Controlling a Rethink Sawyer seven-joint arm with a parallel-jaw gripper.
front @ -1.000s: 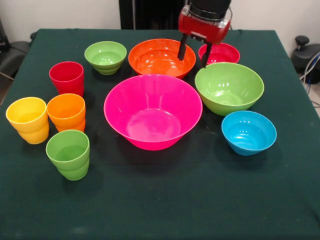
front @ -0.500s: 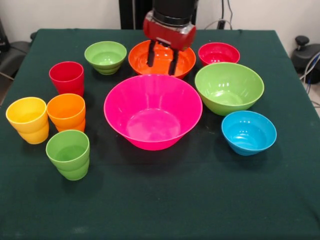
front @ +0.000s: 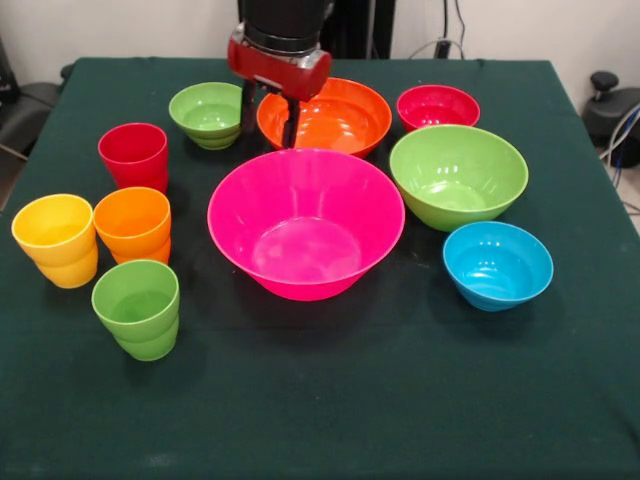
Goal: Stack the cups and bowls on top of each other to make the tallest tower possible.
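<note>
My gripper [front: 269,120] is open and empty, its two dark fingers [front: 291,125] hanging over the left rim of the large orange bowl [front: 335,115], between it and the small green bowl [front: 210,113]. The very large pink bowl [front: 305,225] sits in the middle, just in front of the gripper. The large green bowl [front: 458,175], small red bowl [front: 438,105] and small blue bowl [front: 497,265] stand to the right. The red cup [front: 133,155], orange cup [front: 132,225], yellow cup [front: 55,240] and green cup [front: 136,308] stand upright on the left. Nothing is stacked.
All pieces stand on a dark green tablecloth [front: 330,400]. The cups cluster at the left side, the bowls fill the middle and right. A dark object [front: 610,105] sits beyond the table's right edge.
My gripper has moved left across the orange bowl, from its right rim near the red bowl to its left rim. It stays open. No bowl or cup has moved.
</note>
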